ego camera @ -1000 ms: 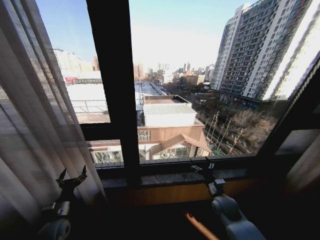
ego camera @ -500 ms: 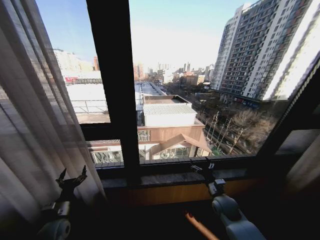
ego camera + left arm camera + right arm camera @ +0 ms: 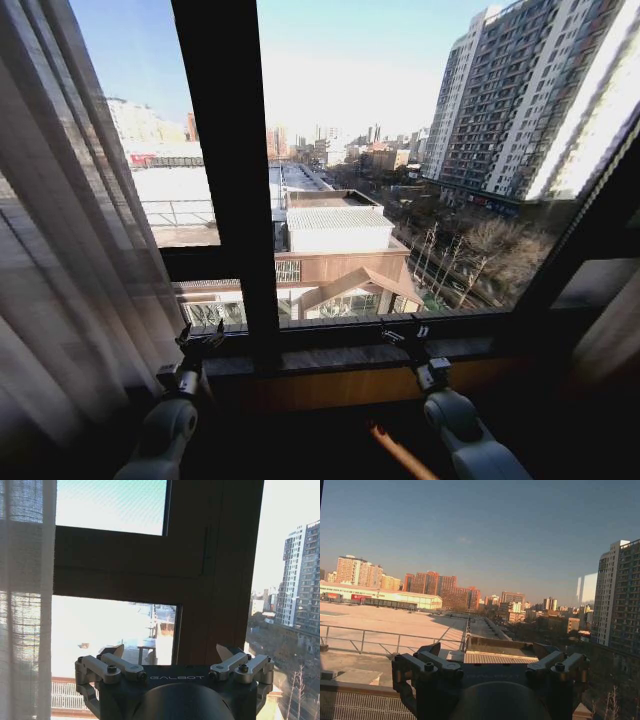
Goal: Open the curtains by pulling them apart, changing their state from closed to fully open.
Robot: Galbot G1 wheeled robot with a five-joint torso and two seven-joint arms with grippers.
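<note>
The curtains show as a sheer pleated panel [image 3: 70,260] gathered at the left of the window, and its edge also hangs in the left wrist view [image 3: 25,605]. A pale strip of fabric [image 3: 612,335] hangs at the far right edge. My left gripper [image 3: 202,338] is low by the sill, between the left panel's edge and the dark mullion. It is open [image 3: 171,652], holds nothing and is clear of the fabric. My right gripper [image 3: 408,333] is raised at the sill right of the mullion, open [image 3: 487,650] and facing the glass.
A broad dark mullion [image 3: 225,180] splits the window. A stone sill [image 3: 340,357] with a wooden face below it runs along the bottom. A dark slanted frame bar [image 3: 585,215] closes the right side. An orange streak [image 3: 400,455] lies on the dark floor.
My left gripper has moved right and forward, from the curtain's lower edge to just beside the mullion. The right arm and the curtain have stayed where they were.
</note>
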